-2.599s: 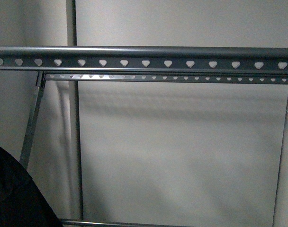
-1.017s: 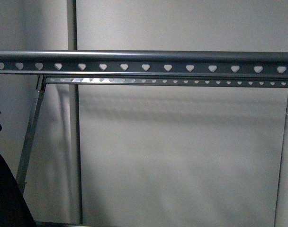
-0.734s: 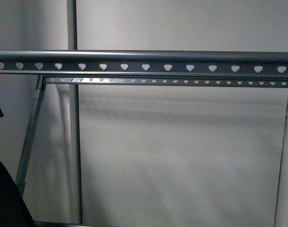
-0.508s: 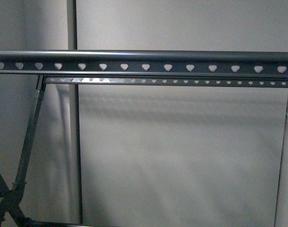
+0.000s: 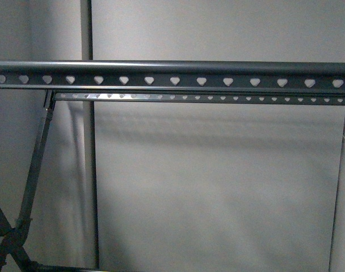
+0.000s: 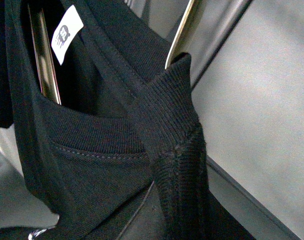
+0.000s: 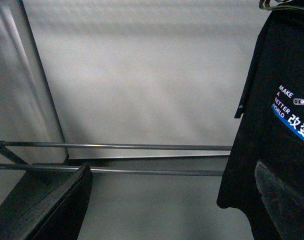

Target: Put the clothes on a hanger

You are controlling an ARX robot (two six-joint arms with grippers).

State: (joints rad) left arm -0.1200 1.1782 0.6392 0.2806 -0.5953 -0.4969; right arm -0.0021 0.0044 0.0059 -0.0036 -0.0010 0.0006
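Note:
The clothes, a black T-shirt (image 6: 92, 170), fill the left wrist view; its ribbed collar (image 6: 172, 130) is bunched up over my left gripper, which is shut on it with its jaws hidden under the cloth. A white label (image 6: 66, 34) shows inside the neck. In the right wrist view the shirt (image 7: 277, 70) hangs at the side, with its blue and white print (image 7: 294, 117) showing. My right gripper (image 7: 172, 210) is open and empty, one finger (image 7: 287, 200) in front of the shirt's hem. The rack's heart-holed rail (image 5: 172, 73) crosses the front view; neither the shirt nor the arms show there.
A shiny chrome coat hanger (image 6: 184, 30) sits inside the shirt's neck. A second holed rail (image 5: 201, 97) runs behind the first. Crossed rack legs (image 5: 13, 238) stand at the lower left, a post (image 5: 88, 170) behind. Two low bars (image 7: 142, 146) cross the right wrist view.
The black shirt at the front view's lower left edge has dropped out of view, uncovering the rack's crossed legs. The rails have not moved over the last second.

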